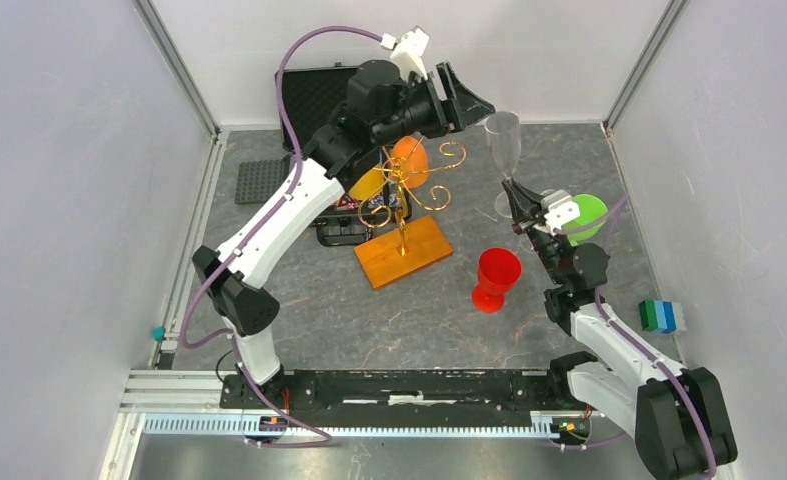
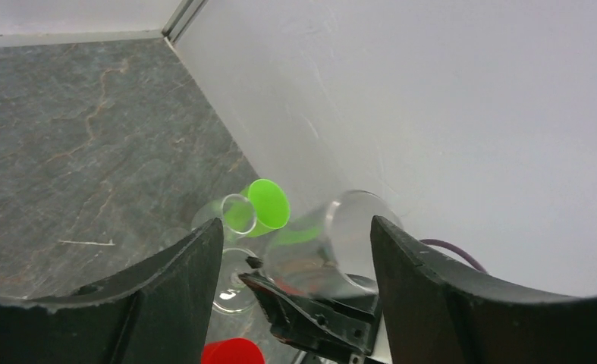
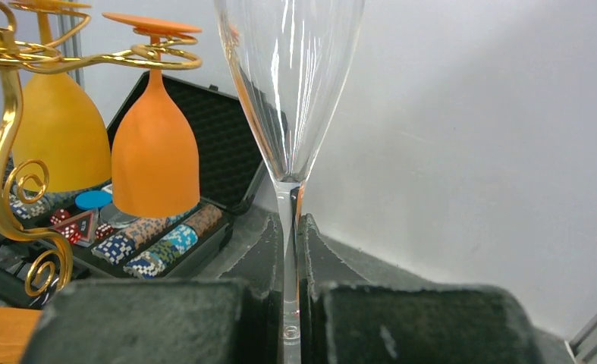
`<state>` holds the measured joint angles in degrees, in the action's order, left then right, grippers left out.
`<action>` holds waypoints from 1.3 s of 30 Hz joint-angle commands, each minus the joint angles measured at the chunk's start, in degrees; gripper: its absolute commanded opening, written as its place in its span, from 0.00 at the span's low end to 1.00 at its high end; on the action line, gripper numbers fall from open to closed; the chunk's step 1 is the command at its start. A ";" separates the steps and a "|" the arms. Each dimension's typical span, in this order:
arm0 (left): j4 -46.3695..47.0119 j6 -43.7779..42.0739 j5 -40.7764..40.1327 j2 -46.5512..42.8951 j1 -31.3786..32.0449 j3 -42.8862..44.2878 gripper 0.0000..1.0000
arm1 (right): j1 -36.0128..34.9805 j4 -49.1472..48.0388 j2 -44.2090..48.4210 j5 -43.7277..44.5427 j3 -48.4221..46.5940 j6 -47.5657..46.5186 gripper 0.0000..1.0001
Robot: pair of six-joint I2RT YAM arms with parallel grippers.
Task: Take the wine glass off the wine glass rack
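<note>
The clear wine glass (image 1: 502, 140) is held upright to the right of the golden wire rack (image 1: 414, 190), apart from its arms. My right gripper (image 1: 519, 198) is shut on its thin stem (image 3: 288, 258), and the bowl (image 3: 291, 83) rises above the fingers. My left gripper (image 1: 472, 100) is open and empty, high up beside the glass's rim; the left wrist view shows the glass (image 2: 340, 243) below, between its spread fingers (image 2: 177, 280). An orange glass (image 1: 410, 158) and a yellow glass (image 1: 369, 183) hang upside down on the rack.
The rack's wooden base (image 1: 404, 252) is at mid-table. A red cup (image 1: 496, 277) stands to the right of it, a green cup (image 1: 589, 213) behind my right gripper. The black case of chips (image 1: 314, 95) is at the back left. Blue and green blocks (image 1: 662, 315) are at the right.
</note>
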<state>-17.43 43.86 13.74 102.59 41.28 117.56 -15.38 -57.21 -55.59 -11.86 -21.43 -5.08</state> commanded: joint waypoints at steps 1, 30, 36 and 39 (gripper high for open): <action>-6.31 -5.65 -3.69 3.18 1.29 5.79 0.69 | -0.14 -14.35 -0.56 -1.72 1.32 -2.80 0.00; -19.66 -20.36 -4.27 9.10 6.39 12.42 0.02 | -0.18 -17.34 -6.16 1.24 3.40 -5.34 0.11; -18.69 -24.04 -9.34 9.56 8.90 12.87 0.02 | -0.14 -16.49 -3.11 4.57 6.26 -4.06 0.36; -18.25 -25.05 -11.01 10.13 9.90 12.87 0.02 | -0.18 -15.92 -2.68 4.45 6.66 -4.14 0.42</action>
<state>-35.27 23.20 5.78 111.50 49.93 128.73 -15.38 -68.69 -59.61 -8.93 -15.11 -9.78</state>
